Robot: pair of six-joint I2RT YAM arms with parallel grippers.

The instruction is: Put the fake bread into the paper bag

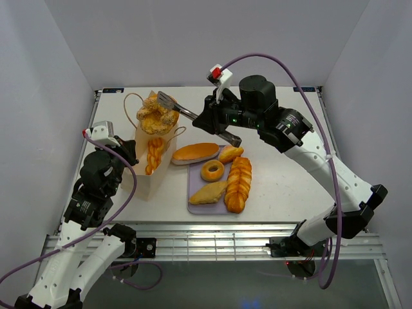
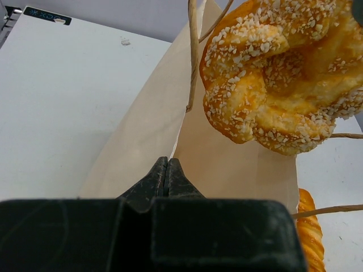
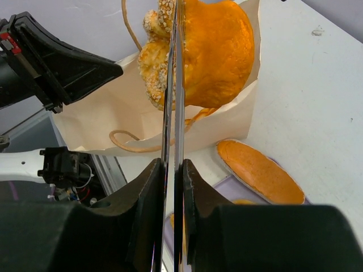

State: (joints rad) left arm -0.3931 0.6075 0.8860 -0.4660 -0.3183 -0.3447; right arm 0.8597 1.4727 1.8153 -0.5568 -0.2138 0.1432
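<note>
The tan paper bag (image 1: 147, 175) stands left of the tray, and my left gripper (image 2: 167, 162) is shut on its rim. My right gripper (image 3: 173, 168) is shut on the silver tongs (image 1: 182, 109). The tongs pinch a seeded round bun (image 1: 156, 114), one piece of the fake bread, just above the bag's mouth. A small braided piece (image 1: 154, 154) shows inside the bag. On the lavender tray (image 1: 195, 207) lie a long flat loaf (image 1: 195, 152), a small bun (image 1: 230, 153), a ring (image 1: 212, 170), a turnover (image 1: 209, 193) and a braided loaf (image 1: 238, 183).
White walls close in the table on the left, back and right. The right arm (image 1: 309, 148) reaches across the table's back right part. A metal rail (image 1: 212, 241) runs along the near edge.
</note>
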